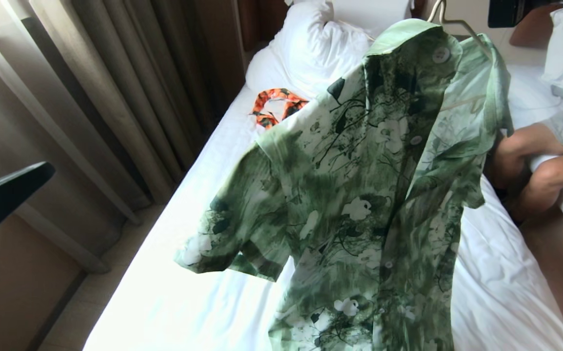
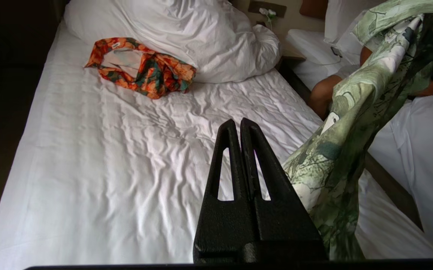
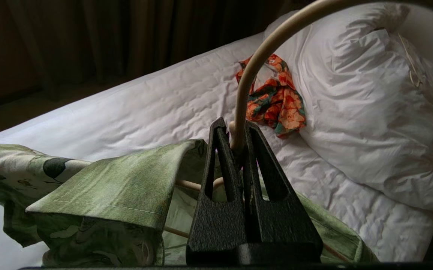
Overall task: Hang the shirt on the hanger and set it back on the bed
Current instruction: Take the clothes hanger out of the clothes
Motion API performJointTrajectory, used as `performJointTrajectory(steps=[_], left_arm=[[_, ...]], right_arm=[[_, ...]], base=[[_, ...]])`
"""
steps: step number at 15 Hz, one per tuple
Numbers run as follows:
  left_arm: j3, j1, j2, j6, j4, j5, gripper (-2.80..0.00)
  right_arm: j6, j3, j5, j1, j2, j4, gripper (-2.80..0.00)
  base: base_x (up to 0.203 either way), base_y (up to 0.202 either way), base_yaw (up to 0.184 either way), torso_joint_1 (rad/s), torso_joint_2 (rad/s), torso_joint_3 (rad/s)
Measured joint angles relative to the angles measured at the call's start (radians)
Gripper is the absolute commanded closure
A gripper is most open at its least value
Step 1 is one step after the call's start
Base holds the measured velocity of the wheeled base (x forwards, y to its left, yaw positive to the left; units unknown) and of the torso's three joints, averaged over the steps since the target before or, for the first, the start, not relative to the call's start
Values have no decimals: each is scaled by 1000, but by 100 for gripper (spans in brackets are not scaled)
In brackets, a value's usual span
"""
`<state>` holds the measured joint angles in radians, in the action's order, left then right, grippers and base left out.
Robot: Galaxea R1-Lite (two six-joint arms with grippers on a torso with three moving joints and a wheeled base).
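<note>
The right end effector (image 3: pixel 238 131) is clamped on the neck of the hanger (image 3: pixel 253 71), and the shirt (image 1: pixel 374 195) hangs below it over the bed (image 1: pixel 188 273). The left end effector (image 2: pixel 237 125), pressed shut and empty, has the shirt just beside it and an orange garment (image 2: pixel 141 67) beyond it.

hanger (image 1: pixel 449 19) frame — hidden inside shirt (image 1: pixel 359 195), hook cut off

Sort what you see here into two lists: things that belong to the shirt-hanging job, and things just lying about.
Job: shirt; hanger, held in the right tool; bed.

Lying about: orange patterned garment; pillows; curtains; a person's legs on the other bed.
</note>
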<state>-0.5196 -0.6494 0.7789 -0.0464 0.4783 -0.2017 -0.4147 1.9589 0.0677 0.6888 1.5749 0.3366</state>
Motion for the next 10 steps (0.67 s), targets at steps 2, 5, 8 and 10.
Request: performJointTrajectory(steps=[2,5,8,10], left_arm=[[0,-1,-3,0,0,1,0],[0,-1,-8,2,1,2,0],[-14,-2,-14,4,-39,6,0],[-21,-3,-19,4,-47,7,0]], right_arm=[[0,0,0,-2,-8,-4,0],[2,0,0,-8,-17,-9,0],[2,-1,0,-9,-18,-9,0],[1,-2,0,-13,-18,-9,0]], base=[[0,0,0,219,-592,-371],[0,0,0,236,-575,-355],[0,0,0,172,-397,-242],[0,0,0,149,-351,-211]])
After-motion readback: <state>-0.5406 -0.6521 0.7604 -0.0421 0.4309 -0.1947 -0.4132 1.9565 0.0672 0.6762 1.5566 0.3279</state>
